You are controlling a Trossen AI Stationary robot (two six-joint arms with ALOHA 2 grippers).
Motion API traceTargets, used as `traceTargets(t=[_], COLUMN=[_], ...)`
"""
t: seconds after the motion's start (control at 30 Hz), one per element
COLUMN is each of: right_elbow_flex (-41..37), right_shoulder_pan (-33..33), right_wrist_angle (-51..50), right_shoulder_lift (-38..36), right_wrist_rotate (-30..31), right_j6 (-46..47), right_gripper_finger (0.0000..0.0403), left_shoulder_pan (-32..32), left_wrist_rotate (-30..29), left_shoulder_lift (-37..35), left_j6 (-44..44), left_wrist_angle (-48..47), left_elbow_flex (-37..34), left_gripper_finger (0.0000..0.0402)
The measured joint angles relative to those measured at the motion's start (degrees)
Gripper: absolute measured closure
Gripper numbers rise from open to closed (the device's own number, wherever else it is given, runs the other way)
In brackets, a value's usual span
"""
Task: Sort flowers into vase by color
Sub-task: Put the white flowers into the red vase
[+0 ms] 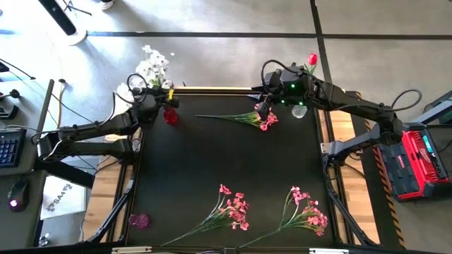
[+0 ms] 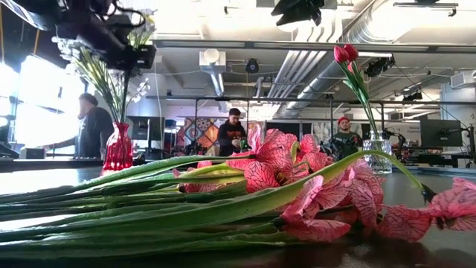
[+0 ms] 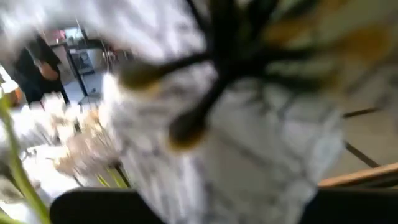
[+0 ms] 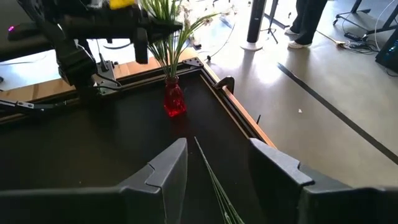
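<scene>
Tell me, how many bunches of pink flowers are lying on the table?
3. One pink bunch lies at the far edge under the right gripper; two more lie near the front edge, one at center, one to its right. None seem hidden.

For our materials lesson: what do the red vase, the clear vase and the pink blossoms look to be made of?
Red vase: looks like tinted glass or clear plastic, glossy, with light showing through.
Clear vase: transparent glass or plastic; stems visible inside.
Pink blossoms: probably fabric, matt, with printed dark veins on the petals.
</scene>
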Motion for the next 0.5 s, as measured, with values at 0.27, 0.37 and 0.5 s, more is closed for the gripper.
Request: traceTargets(t=[0.27, 0.37, 0.5], right_elbow_flex=[0.00, 0.00, 0.00], right_shoulder_pan=[0.00, 0.01, 0.01], right_wrist_angle=[-0.02, -0.28, -1.11], right_shoulder_lift=[0.00, 0.00, 0.00], right_wrist_rotate=[-0.04, -0.28, -0.50], right_j6=[0.08, 0.10, 0.26], right_gripper_finger=[0.0249, 0.0249, 0.0249], left_shoulder_pan=[1.26, 1.26, 1.26], left_wrist_rotate=[2.67, 3.75, 6.03], left_shoulder_lift=[5.33, 6.31, 6.46], left_j6=[-12.32, -15.13, -15.13], left_wrist_angle=[0.06, 0.06, -0.14], left_elbow_flex=[-3.74, -3.76, -3.78], left_gripper_finger=[0.0395, 0.0376, 0.0329])
